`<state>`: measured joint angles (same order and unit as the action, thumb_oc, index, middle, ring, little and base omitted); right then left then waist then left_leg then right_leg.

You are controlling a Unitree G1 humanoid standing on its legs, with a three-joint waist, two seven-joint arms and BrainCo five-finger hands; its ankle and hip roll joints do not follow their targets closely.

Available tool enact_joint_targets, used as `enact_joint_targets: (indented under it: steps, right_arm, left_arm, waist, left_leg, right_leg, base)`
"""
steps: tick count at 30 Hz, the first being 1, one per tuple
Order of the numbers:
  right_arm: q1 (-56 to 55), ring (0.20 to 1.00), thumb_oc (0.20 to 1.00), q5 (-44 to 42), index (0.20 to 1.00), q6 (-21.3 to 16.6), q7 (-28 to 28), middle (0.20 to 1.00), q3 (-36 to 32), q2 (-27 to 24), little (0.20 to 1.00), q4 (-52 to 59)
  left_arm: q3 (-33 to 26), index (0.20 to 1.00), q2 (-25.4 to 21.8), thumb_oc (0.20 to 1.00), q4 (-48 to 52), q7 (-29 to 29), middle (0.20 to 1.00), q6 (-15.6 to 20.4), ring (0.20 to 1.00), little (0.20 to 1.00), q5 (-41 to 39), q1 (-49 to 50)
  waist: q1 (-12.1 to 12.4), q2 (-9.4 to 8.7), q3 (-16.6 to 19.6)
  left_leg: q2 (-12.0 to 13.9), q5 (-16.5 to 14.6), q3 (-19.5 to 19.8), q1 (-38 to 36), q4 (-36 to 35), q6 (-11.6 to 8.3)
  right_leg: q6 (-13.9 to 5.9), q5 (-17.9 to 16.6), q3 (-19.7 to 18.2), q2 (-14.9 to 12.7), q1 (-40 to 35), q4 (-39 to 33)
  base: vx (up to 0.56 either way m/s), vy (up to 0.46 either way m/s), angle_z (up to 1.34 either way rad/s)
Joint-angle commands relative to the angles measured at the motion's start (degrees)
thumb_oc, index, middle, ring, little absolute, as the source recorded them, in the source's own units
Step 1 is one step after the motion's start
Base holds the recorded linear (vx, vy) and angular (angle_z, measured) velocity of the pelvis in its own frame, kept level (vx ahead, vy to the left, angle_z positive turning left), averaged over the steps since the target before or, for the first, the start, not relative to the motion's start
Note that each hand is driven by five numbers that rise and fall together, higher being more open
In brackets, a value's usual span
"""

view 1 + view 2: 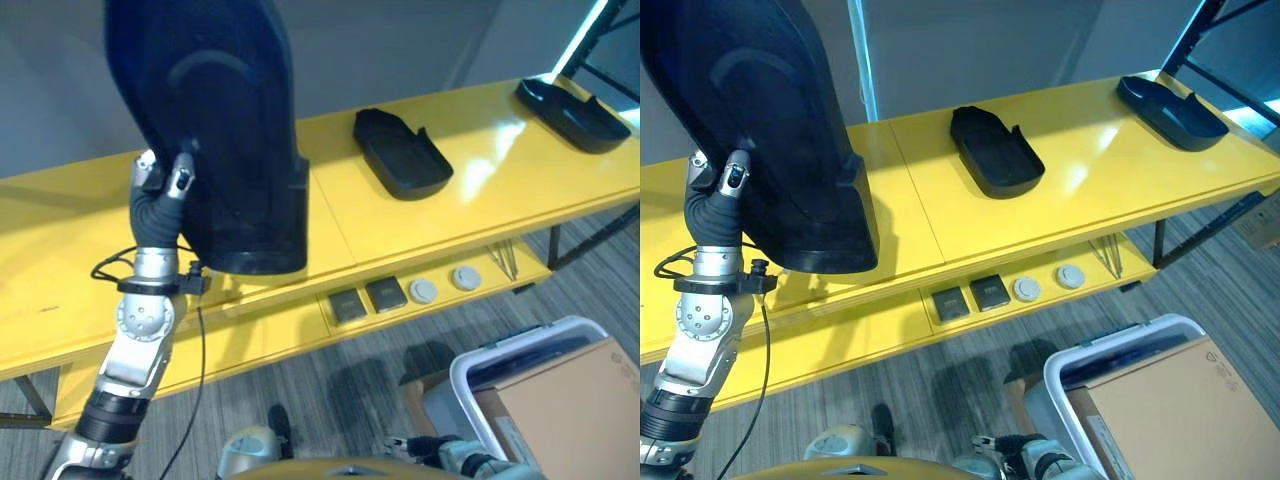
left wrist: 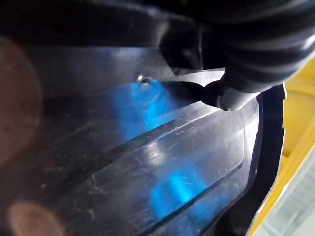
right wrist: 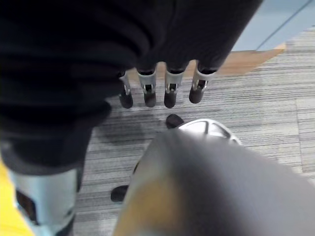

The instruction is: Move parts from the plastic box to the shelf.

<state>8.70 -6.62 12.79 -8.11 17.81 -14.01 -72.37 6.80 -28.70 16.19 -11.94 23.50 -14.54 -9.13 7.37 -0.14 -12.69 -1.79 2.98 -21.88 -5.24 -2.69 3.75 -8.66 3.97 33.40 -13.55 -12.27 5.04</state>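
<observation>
The left hand (image 1: 165, 185) grips a large black part (image 1: 215, 130), holding it in the air above the yellow shelf (image 1: 420, 215); next, set it down carefully. The right hand (image 3: 157, 91) hangs open.

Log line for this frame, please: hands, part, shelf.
left hand: holds large black part in the air above yellow shelf | right hand: idle, low, fingers straight | two black parts already on shelf

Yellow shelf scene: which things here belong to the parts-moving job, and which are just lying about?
Job:
black part in left hand
two black parts on yellow shelf
plastic box

Lying about:
cardboard
small square and round pieces on lower ledge
</observation>
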Motion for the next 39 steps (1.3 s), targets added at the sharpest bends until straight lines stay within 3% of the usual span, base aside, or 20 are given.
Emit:
enact_joint_targets:
  steps: [1, 3, 6, 7, 10, 14, 18, 21, 22, 23, 24, 25, 27, 30, 31, 32, 33, 36, 38, 39]
  right_arm:
    - [-0.05, 1.0, 1.0, -3.88, 1.0, 1.32, 2.81, 1.0, 0.43, -1.14, 1.0, -0.95]
    - [0.47, 1.0, 1.0, -2.54, 1.0, 1.42, 4.01, 1.0, -0.58, -1.4, 1.0, -1.55]
    - [0.04, 1.0, 1.0, -4.24, 1.0, 1.49, 2.85, 1.0, -1.44, -1.74, 1.0, -3.0]
    - [-0.62, 1.0, 1.0, -4.84, 1.0, 1.2, 3.64, 1.0, -1.13, -1.57, 1.0, -3.51]
    - [-1.71, 1.0, 1.0, -7.38, 1.0, 0.56, 3.29, 1.0, -1.07, -1.75, 1.0, -3.86]
    - [-1.34, 1.0, 1.0, 0.49, 1.0, 1.14, -0.56, 1.0, 0.7, -1.44, 1.0, -3.45]
    - [-2.1, 1.0, 1.0, 3.23, 1.0, 2.59, 0.27, 1.0, 2.46, -1.6, 1.0, -3.25]
    - [-1.51, 1.0, 1.0, -4.2, 1.0, 3.84, 0.87, 1.0, 1.01, -2.5, 1.0, -3.89]
    - [-0.66, 1.0, 1.0, -2.55, 1.0, 4.49, 0.04, 1.0, -0.26, -3.31, 1.0, -4.47]
    - [-0.56, 1.0, 1.0, -1.35, 1.0, 4.26, -0.07, 1.0, -0.56, -3.87, 1.0, -4.74]
    - [-0.56, 1.0, 1.0, -1.12, 1.0, 4.19, -0.11, 1.0, -0.61, -4.0, 1.0, -4.8]
    - [-0.48, 1.0, 1.0, -1.29, 1.0, 4.16, 0.02, 1.0, -0.97, -5.0, 1.0, -5.14]
    - [-0.23, 1.0, 1.0, -2.28, 1.0, 4.57, 0.26, 1.0, -1.22, -5.69, 1.0, -5.42]
    - [0.55, 1.0, 1.0, -1.4, 1.0, 5.93, -0.51, 1.0, -1.97, -7.1, 1.0, -6.1]
    - [1.03, 1.0, 1.0, 0.6, 1.0, 6.27, -0.82, 1.0, -2.06, -7.57, 1.0, -6.61]
    - [1.04, 1.0, 1.0, 0.6, 1.0, 6.27, -0.82, 1.0, -2.07, -7.57, 1.0, -6.61]
    - [1.26, 1.0, 1.0, -1.51, 1.0, 6.51, 0.07, 1.0, -2.14, -7.6, 1.0, -6.86]
    - [0.37, 1.0, 1.0, -7.43, 1.0, 7.69, 4.29, 1.0, -4.84, -6.83, 1.0, -5.83]
    - [-0.2, 1.0, 1.0, -8.27, 1.0, 7.67, 5.93, 1.0, -5.8, -5.97, 1.0, -5.47]
    - [-0.61, 1.0, 1.0, -7.8, 1.0, 7.01, 6.45, 1.0, -6.16, -5.22, 1.0, -5.78]
  left_arm:
    - [-0.03, 0.2, 0.76, 0.2, 5.96, 2.45, 0.2, 2.01, 0.2, 0.2, -1.66, -1.03]
    - [0.9, 0.2, 0.43, 0.2, 6.04, 2.6, 0.2, 1.04, 0.2, 0.2, -1.82, -2.28]
    - [4.76, 0.2, 0.43, 0.2, 4.4, 4.02, 0.2, 2.54, 0.2, 0.2, -3.82, -5.08]
    - [7.56, 0.2, 1.19, 0.2, 3.46, 3.55, 0.2, 3.66, 0.2, 0.2, -3.42, -5.77]
    - [9.47, 0.2, 2.11, 0.2, 4.25, 2.25, 0.2, 2.88, 0.2, 0.2, -3.09, -5.7]
    - [7.93, 0.2, 1.82, 0.2, 5.21, -0.26, 0.2, 1.42, 0.2, 0.2, -3.86, -4.78]
    - [6.96, 0.2, 2.08, 0.2, 4.91, 2.68, 0.2, 0.08, 0.2, 0.2, -8.15, -4.26]
    - [7.33, 0.2, 2.54, 0.2, 5.35, 3.62, 0.2, 0.43, 0.2, 0.2, -6.76, -1.86]
    - [7.47, 0.2, 2.39, 0.2, 5.86, 2.73, 0.2, 0.63, 0.2, 0.2, -7.05, -0.33]
    - [7.66, 0.2, 2.28, 0.2, 5.87, 2.21, 0.2, 0.74, 0.2, 0.2, -7.28, -0.11]
    - [7.71, 0.2, 2.26, 0.2, 5.85, 2.08, 0.2, 0.74, 0.2, 0.2, -7.31, -0.1]
    - [7.94, 0.2, 2.17, 0.2, 5.31, 1.7, 0.2, 1.19, 0.2, 0.2, -7.48, -0.26]
    - [8.08, 0.2, 2.21, 0.2, 4.55, 1.67, 0.2, 1.93, 0.2, 0.2, -6.97, -0.36]
    - [7.87, 0.2, 2.14, 0.2, 3.58, 0.93, 0.2, 2.96, 0.2, 0.2, -5.06, -0.29]
    - [7.81, 0.2, 1.63, 0.2, 2.81, -0.13, 0.2, 3.36, 0.2, 0.2, -5.02, -0.3]
    - [7.81, 0.2, 1.62, 0.2, 2.8, -0.13, 0.2, 3.36, 0.2, 0.2, -5.02, -0.31]
    - [7.47, 0.2, 1.09, 0.2, 1.83, 0.67, 0.2, 3.13, 0.2, 0.2, -5.54, -0.97]
    - [8.46, 0.2, 0.24, 0.2, 1.06, 2.31, 0.2, 0.0, 0.2, 0.2, -6.07, -3.4]
    - [9.6, 0.2, -0.48, 0.2, -0.25, 2.46, 0.2, -0.69, 0.2, 0.2, -4.92, -5.31]
    - [10.37, 0.2, -1.22, 0.2, -0.88, 2.33, 0.2, -0.89, 0.2, 0.2, -4.43, -6.95]
  waist:
    - [0.8, 2.6, 2.27]
    - [-0.15, 3.08, 1.73]
    - [-4.14, 2.6, 0.82]
    - [-6.18, 2.13, 1.01]
    - [-6.85, 1.29, 2.44]
    - [-5.8, 0.64, 2.57]
    - [-5.03, 0.91, 1.46]
    - [-5.0, 1.28, 1.92]
    - [-5.17, 1.44, 2.29]
    - [-5.24, 1.47, 2.24]
    - [-5.26, 1.49, 2.21]
    - [-5.31, 1.63, 1.91]
    - [-5.4, 1.92, 1.66]
    - [-5.58, 3.03, 1.06]
    - [-5.56, 3.21, 0.64]
    - [-5.52, 3.19, 0.62]
    - [-6.07, 3.34, 0.49]
    - [-6.85, 3.47, 0.59]
    - [-6.84, 3.14, 0.39]
    - [-6.6, 2.82, 0.18]
  left_leg:
    - [2.97, -8.0, 2.52, -2.75, -0.16, -4.0]
    - [2.9, -8.77, 4.03, -2.64, 0.56, -2.81]
    - [0.92, -9.77, 10.83, -2.93, 0.36, -1.07]
    - [-0.28, -8.03, 15.54, -2.19, -0.54, -0.66]
    - [-2.21, -7.31, 20.85, -1.47, -1.32, -0.85]
    - [-3.2, -8.05, 21.59, 0.31, 1.58, -1.3]
    - [-2.07, -7.95, 17.97, 1.51, 3.28, -2.32]
    - [1.57, -5.85, 15.68, -0.45, -0.11, -4.69]
    - [5.56, -3.48, 13.86, -0.87, -1.46, -7.22]
    - [7.83, -1.88, 13.16, -0.04, -1.36, -8.54]
    - [8.31, -1.54, 13.05, 0.16, -1.33, -8.83]
    - [11.37, 0.42, 12.92, 1.62, -0.85, -10.24]
    - [13.37, 1.7, 13.54, 2.0, -0.78, -11.12]
    - [18.42, 7.88, 16.54, 3.52, -1.46, -13.6]
    - [18.66, 5.72, 19.19, 3.66, -0.24, -13.08]
    - [18.64, 5.69, 19.16, 3.66, -0.2, -13.07]
    - [18.05, 1.73, 18.05, 2.47, 1.44, -12.0]
    - [15.37, -1.68, 15.65, 1.81, 2.61, -10.08]
    - [13.31, -2.53, 15.83, 2.23, 3.66, -9.27]
    - [11.59, -3.57, 15.31, 2.37, 4.32, -8.53]
  right_leg:
    - [4.28, 0.7, 2.55, 2.56, 5.48, 3.24]
    - [4.71, 1.85, -0.61, 1.66, 7.65, 7.2]
    - [4.25, 2.91, -12.64, 6.63, 10.37, 6.83]
    - [4.92, 1.04, -19.19, 10.19, 10.05, 3.59]
    - [5.56, -1.25, -24.96, 12.82, 8.21, -2.94]
    - [6.09, -2.01, -26.22, 13.16, 7.27, -5.75]
    - [6.0, -2.08, -22.33, 11.96, 5.96, -6.28]
    - [5.74, -1.94, -20.38, 10.88, 4.53, -7.28]
    - [5.74, -1.69, -19.94, 9.79, 3.93, -7.39]
    - [5.68, -1.67, -19.85, 9.12, 3.65, -7.35]
    - [5.68, -1.65, -19.84, 8.99, 3.57, -7.33]
    - [5.62, -1.55, -20.1, 7.95, 3.28, -7.1]
    - [5.53, -1.4, -20.59, 7.36, 3.0, -6.96]
    - [4.86, -1.08, -22.89, 6.11, 2.38, -6.66]
    - [3.92, -0.49, -25.33, 4.33, 2.96, -4.85]
    - [3.91, -0.47, -25.37, 4.31, 2.97, -4.81]
    - [2.93, -0.1, -25.84, 2.16, 3.65, -2.89]
    - [0.84, -0.6, -24.41, -1.73, 4.88, 1.23]
    - [0.6, -3.87, -24.25, -4.34, 6.09, 2.85]
    - [0.21, -7.57, -23.12, -7.14, 7.5, 4.04]
  base:
    - [-0.02, 0.122, 0.0]
    - [-0.01, 0.079, 0.09]
    - [0.03, -0.021, 0.83]
    - [-0.01, -0.055, 2.17]
    - [0.02, -0.076, 1.82]
    - [-0.02, -0.081, 0.89]
    - [-0.03, 0.038, 0.0]
    - [0.06, 0.218, 0.59]
    - [0.09, 0.405, 0.62]
    - [0.08, 0.354, 0.37]
    - [0.06, 0.334, 0.13]
    - [0.06, 0.3, 0.23]
    - [0.08, 0.326, 0.2]
    - [0.16, 0.553, -0.03]
    - [0.15, 0.527, -0.17]
    - [0.17, 0.729, -0.37]
    - [0.1, 0.594, -0.5]
    - [0.12, 0.596, -0.34]
    - [0.04, 0.316, -0.01]
    - [0.03, 0.479, 0.07]
